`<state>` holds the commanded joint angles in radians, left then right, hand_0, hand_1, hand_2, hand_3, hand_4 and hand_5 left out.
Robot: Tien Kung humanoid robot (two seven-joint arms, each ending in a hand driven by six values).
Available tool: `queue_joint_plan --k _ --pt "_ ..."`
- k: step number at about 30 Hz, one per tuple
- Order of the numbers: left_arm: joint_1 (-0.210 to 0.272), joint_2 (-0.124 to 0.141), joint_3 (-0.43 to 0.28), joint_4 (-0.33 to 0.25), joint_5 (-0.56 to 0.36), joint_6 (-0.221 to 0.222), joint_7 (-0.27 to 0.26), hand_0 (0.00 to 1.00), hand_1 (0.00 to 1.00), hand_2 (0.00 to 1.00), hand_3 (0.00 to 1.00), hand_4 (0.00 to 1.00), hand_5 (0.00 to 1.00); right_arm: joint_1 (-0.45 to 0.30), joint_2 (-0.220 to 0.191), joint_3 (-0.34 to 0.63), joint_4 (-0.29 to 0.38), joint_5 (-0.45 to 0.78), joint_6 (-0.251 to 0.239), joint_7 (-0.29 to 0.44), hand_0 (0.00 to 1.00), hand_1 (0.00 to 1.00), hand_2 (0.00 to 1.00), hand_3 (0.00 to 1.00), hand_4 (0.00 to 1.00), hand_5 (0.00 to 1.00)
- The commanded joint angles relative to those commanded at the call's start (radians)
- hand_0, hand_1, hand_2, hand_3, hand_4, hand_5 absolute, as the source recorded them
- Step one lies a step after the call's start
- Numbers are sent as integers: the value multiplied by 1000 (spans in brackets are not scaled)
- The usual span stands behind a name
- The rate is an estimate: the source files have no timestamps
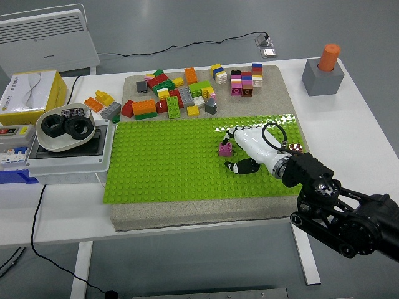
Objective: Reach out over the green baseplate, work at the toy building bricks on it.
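Observation:
A small magenta brick (225,148) stands on the green baseplate (162,162), right of its middle. My right hand (233,151), white with black fingertips (240,167), reaches in from the lower right and lies low over the plate right beside the brick. Its upper fingers point past the brick's far side and the thumb lies on the plate just in front of it. The fingers are spread and do not close on the brick. A pile of loose coloured bricks (177,93) lies on the grey mat behind the plate. The left arm is out of view.
Stacked brick towers (246,81) stand at the mat's back right. A grey block with an orange peg (324,71) stands at the far right. A grey electrical box with a bowl of black parts (62,128) and a yellow box (28,93) stand on the left.

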<state>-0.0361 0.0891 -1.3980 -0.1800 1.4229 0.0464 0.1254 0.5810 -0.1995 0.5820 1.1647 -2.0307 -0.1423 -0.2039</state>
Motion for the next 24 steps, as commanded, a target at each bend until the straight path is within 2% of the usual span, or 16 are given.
queue_joint_plan --k 5,6,12,24 --pt "1 1 2 0 3 -1 1 771 721 678 774 818 750 4 8 0 -24 5 -2 2 772 836 867 670 747 274" --pt "1 1 2 0 3 -1 1 772 720 679 773 815 748 6 10 -1 -28 6 -2 2 773 836 867 674 751 317" --pt "2 2 1 0 2 -2 -1 772 722 679 774 814 747 19 25 -5 -72 17 -7 9 773 834 868 676 744 325" --pt "1 1 -1 0 -1 -2 -2 774 722 679 773 815 745 20 28 -19 -70 16 -5 7 773 835 868 677 742 323"
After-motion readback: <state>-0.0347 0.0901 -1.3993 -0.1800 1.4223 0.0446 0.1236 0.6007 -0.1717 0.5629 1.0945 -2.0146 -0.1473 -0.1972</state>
